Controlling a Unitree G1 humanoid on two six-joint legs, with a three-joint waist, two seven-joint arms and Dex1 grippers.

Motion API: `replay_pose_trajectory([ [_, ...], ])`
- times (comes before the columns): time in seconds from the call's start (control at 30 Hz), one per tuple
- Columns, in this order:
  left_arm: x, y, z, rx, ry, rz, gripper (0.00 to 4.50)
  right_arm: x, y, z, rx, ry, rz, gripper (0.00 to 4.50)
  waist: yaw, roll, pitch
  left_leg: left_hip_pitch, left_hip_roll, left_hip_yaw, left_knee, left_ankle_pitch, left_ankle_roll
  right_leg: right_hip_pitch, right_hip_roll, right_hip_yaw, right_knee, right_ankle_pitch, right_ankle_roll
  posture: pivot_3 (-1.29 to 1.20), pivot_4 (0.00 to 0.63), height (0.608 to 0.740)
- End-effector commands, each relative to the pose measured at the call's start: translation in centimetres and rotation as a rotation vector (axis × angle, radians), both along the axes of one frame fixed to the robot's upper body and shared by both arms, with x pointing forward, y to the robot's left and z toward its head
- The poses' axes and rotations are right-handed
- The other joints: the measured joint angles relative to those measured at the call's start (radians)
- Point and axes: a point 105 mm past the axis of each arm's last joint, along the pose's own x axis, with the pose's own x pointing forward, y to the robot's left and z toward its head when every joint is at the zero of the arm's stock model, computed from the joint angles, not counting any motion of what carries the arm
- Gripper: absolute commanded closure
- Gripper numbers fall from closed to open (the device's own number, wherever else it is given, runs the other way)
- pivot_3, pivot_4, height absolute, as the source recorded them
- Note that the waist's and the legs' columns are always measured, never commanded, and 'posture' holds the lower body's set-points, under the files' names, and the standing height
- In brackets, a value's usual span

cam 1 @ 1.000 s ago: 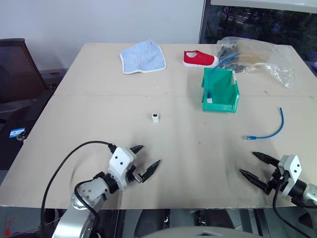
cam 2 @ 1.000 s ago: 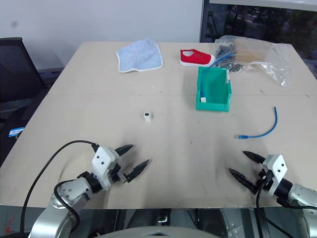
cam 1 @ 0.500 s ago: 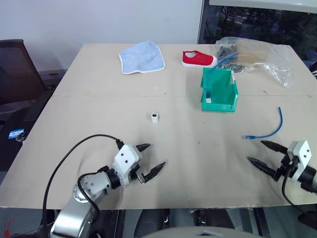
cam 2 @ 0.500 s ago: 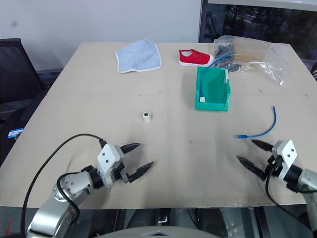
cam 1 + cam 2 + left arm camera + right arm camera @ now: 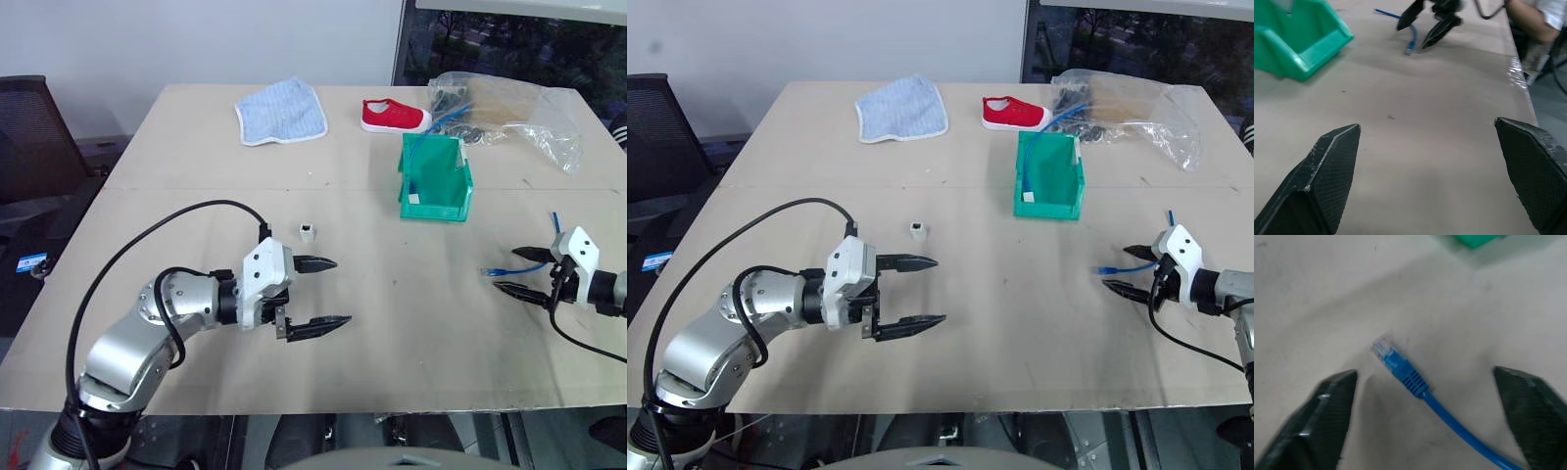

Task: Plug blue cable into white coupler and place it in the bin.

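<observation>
The blue cable (image 5: 521, 265) lies curved on the table at the right, its clear plug (image 5: 1383, 350) pointing left. My right gripper (image 5: 504, 269) is open, low over the table, with one finger on each side of the plug end and not touching it. The white coupler (image 5: 308, 231) stands alone near the table's middle. Just in front of it, my left gripper (image 5: 343, 291) hovers wide open, pointing right, with nothing between its fingers (image 5: 1334, 161). The green bin (image 5: 458, 184) stands upright behind the cable, its low front facing me.
At the back of the table lie a blue-striped cloth (image 5: 282, 111), a red shoe (image 5: 394, 116) and a clear plastic bag (image 5: 519, 113) with cables inside. A black chair (image 5: 34, 137) stands off the left side. A person's arm (image 5: 1535, 22) is past the table's right edge.
My left gripper rose from the front edge and swung to point right, near the coupler. My right gripper moved forward to straddle the cable's plug end, and its fingers stayed about as wide open.
</observation>
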Motion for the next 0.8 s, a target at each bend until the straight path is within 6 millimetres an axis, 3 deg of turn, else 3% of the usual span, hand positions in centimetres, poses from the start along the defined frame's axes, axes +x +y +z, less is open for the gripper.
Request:
replay_pose_trajectory([
  [0.03, -0.2, 0.2, 0.9, -0.005, -0.025, -0.045, 0.00, 0.2, 0.3, 0.4, -0.024, 0.000, 0.050, 2.23, 0.000, 0.000, 0.000, 0.000, 0.000, 0.000, 0.000, 0.000, 0.000, 0.000, 0.000, 0.000, 0.000, 0.000, 0.000, 0.00, 0.150, 0.740],
  [0.1, -0.1, 0.5, 0.8, 0.014, -0.038, -0.050, 0.00, 0.4, 0.5, 0.4, -0.032, -0.008, 0.061, 3.38, 0.000, 0.000, 0.000, 0.000, 0.000, 0.000, 0.001, 0.000, 0.000, 0.000, 0.000, 0.001, 0.000, 0.000, 0.000, 0.00, 0.150, 0.740],
  [0.2, 0.0, 0.7, 0.6, 0.020, -0.041, -0.051, 0.00, 0.5, 0.8, 0.5, -0.033, -0.012, 0.079, 4.42, -0.001, 0.000, 0.000, 0.000, 0.000, 0.000, 0.001, 0.000, 0.000, 0.000, 0.000, 0.001, 0.000, 0.000, 0.000, 0.00, 0.150, 0.740],
  [0.3, 0.0, 0.9, 0.4, 0.030, -0.044, -0.052, 0.00, 0.4, 1.8, 0.6, -0.042, -0.021, 0.133, 4.42, -0.001, 0.000, 0.000, 0.000, 0.000, 0.001, 0.001, 0.000, 0.000, 0.000, 0.000, 0.001, 0.000, 0.000, 0.000, 0.00, 0.150, 0.740],
  [0.63, 0.5, 1.5, -0.5, 0.077, -0.066, -0.070, 0.00, 0.1, 12.6, 1.7, -0.018, -0.047, 0.494, 4.42, -0.003, 0.000, 0.000, 0.001, 0.001, 0.001, 0.001, 0.000, -0.001, 0.000, 0.001, 0.001, 0.001, 0.000, 0.000, 0.00, 0.150, 0.740],
  [0.8, 0.9, 1.5, -0.7, 0.086, -0.070, -0.067, 0.00, 1.5, 16.5, 1.8, -0.038, -0.088, 0.532, 4.42, 0.001, 0.000, 0.000, -0.001, 0.001, 0.000, 0.001, 0.000, -0.001, 0.000, 0.001, 0.000, 0.001, 0.000, 0.000, 0.00, 0.150, 0.740],
])
